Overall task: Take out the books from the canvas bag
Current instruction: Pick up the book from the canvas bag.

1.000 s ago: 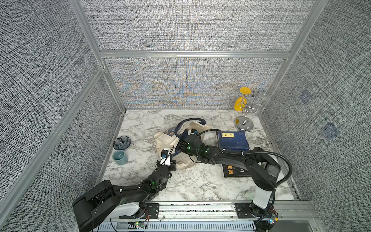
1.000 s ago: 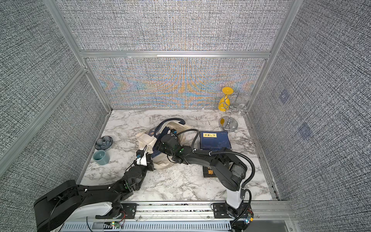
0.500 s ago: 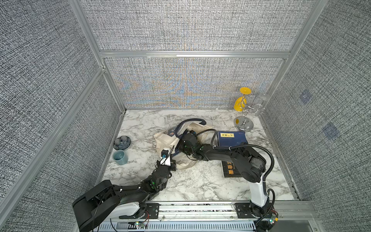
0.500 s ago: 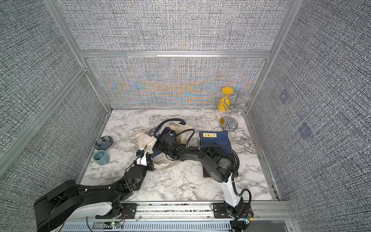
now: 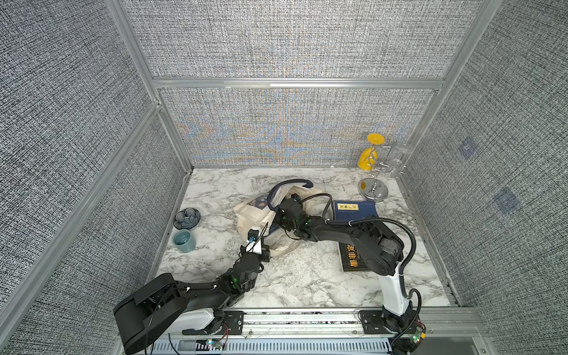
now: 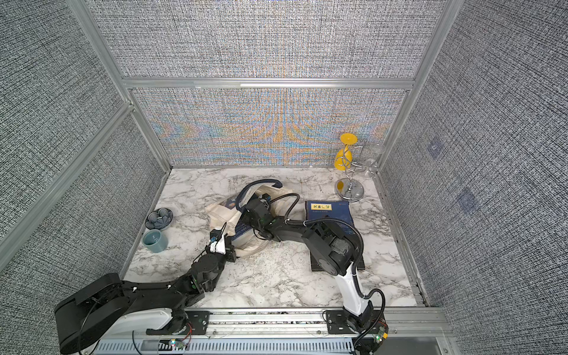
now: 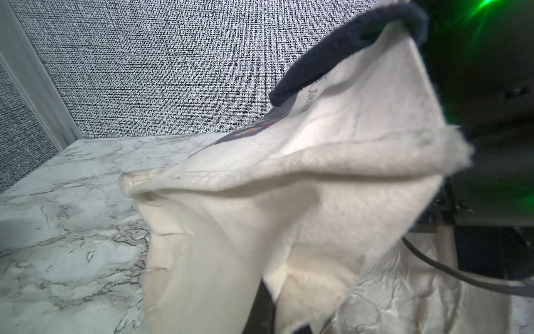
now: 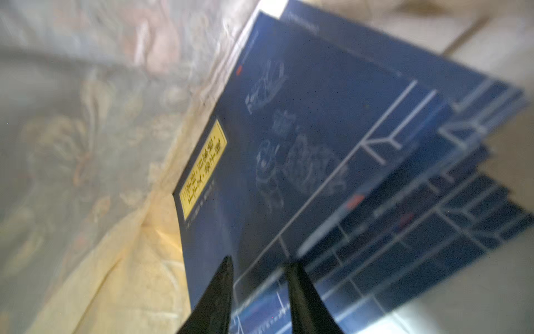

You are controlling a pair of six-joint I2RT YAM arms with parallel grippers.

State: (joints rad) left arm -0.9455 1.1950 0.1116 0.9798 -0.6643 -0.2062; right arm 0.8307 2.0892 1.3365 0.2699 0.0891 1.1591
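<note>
Fingers (image 8: 222,289) of the right gripper (image 8: 258,261) stand a little apart inside the canvas bag (image 8: 86,130), straddling the near edge of a fanned stack of navy books (image 8: 332,138). Through the blur I cannot tell whether they already pinch a cover. The top book carries a yellow label (image 8: 202,170) and pale line drawings.

These books look thin and light, and their smooth covers are likely to slide over one another. A grip on the near edge of the top cover alone, clear of the cloth, seems the safest hold. A deeper bite could drag two at once.

The bag is limp and would probably follow the pull. The left gripper (image 5: 259,247) is closed at its near rim, apparently on the cloth.

Only the right wrist view shows the stack, which the right arm and the folds hide in both top views. The left wrist view shows the rim bunched and lifted under the navy handle (image 7: 341,49), but no books. A top view alone shows two books already out on the desk (image 5: 307,282). One is a labelled navy book (image 5: 353,210) just beside the bag. The other is a dark book (image 5: 352,258), partly under the right arm.
</note>
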